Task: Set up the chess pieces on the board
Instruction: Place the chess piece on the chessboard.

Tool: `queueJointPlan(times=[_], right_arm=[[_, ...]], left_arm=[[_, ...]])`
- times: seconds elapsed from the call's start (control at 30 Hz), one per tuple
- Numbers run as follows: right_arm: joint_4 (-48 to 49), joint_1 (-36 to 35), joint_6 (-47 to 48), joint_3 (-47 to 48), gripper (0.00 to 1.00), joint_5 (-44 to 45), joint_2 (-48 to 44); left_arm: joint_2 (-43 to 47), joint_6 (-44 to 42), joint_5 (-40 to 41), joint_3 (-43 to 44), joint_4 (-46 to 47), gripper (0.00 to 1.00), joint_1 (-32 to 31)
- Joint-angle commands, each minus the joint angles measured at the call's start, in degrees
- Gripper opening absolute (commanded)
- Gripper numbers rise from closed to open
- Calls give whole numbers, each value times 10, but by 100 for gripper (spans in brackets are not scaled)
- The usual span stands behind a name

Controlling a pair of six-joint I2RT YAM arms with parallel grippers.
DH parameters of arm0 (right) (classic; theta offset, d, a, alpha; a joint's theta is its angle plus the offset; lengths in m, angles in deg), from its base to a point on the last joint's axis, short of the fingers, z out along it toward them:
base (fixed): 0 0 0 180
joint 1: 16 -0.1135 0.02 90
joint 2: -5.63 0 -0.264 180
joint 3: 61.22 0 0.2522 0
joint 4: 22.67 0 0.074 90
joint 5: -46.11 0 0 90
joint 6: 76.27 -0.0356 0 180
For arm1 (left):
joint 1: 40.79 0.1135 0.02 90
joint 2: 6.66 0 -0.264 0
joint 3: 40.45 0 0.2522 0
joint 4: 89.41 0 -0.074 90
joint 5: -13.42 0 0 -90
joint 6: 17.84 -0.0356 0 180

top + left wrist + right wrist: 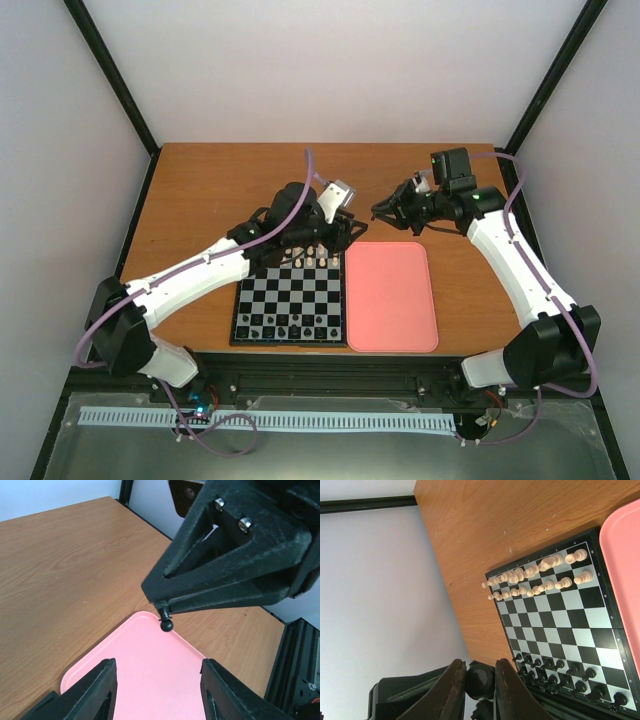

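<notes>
The board [290, 296] lies in front of the left arm, with black chess pieces [290, 326] in its two near rows. They also show in the right wrist view [560, 672] on the board [560, 625]. My right gripper [382, 211] is shut on a black pawn [166, 625], which hangs head down above the far corner of the pink tray [150, 675]. In the right wrist view the pawn's round base [481, 681] sits between the closed fingers of the right gripper [480, 672]. My left gripper [159, 692] is open and empty, high over the tray and facing the pawn; it also shows in the top view [349, 233].
Cream-white pieces [312, 260] fill the board's far rows, partly under the left wrist; they also show in the right wrist view [540, 577]. The pink tray [392, 296] lies right of the board. Bare wooden table [230, 180] stretches behind, with walls at both sides.
</notes>
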Motion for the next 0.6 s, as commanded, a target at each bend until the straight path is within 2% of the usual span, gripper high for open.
queueJointPlan(times=[0.0, 0.57], right_arm=[[-6, -2, -5, 17, 15, -6, 3], [-11, -7, -1, 25, 15, -12, 1]], left_arm=[[16, -24, -35, -6, 55, 49, -11], [-46, -23, -46, 38, 68, 48, -23]])
